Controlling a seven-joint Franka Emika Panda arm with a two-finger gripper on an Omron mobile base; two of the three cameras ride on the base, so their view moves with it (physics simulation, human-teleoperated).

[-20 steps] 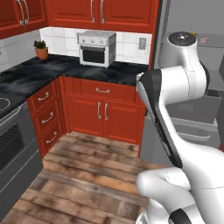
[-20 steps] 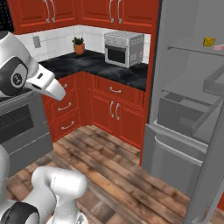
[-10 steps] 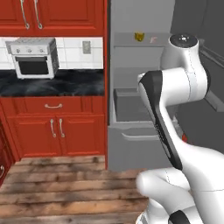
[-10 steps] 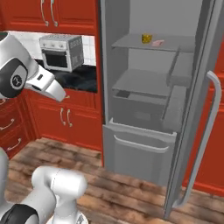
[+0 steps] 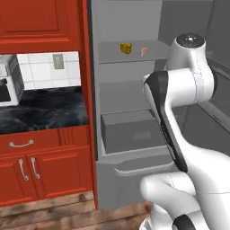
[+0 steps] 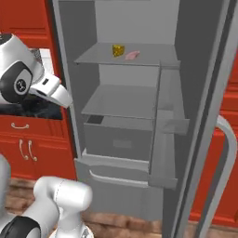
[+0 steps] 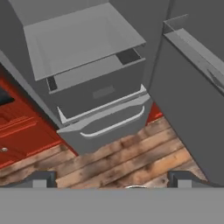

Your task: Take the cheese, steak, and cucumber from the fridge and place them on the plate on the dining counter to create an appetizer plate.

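The fridge (image 6: pixel 135 21) stands open in front of me, its grey shelves bare except the top one. On that top shelf sits the yellow-orange cheese (image 6: pixel 118 50) (image 5: pixel 126 48), with the pink steak (image 6: pixel 132 55) (image 5: pixel 143 51) just to its right. My gripper (image 7: pixel 113 180) is open with nothing between its fingertips. It looks down at the fridge drawer (image 7: pixel 100 94) and the wooden floor, well below the top shelf. The cucumber, the plate and the dining counter are out of view.
The fridge door (image 6: pixel 200 93) swings open on the right, with door bins (image 6: pixel 169 125) and a long bar handle (image 6: pixel 228 153). Left of the fridge are red cabinets (image 5: pixel 40 166), a black counter top (image 5: pixel 40 112) and a toaster oven (image 5: pixel 9 87). Wooden floor (image 7: pixel 131 162) lies below.
The whole picture has shifted: the base has turned towards the fridge, which now stands in the middle, and the cabinets and toaster oven have slid off to the left. The gripper stays open.
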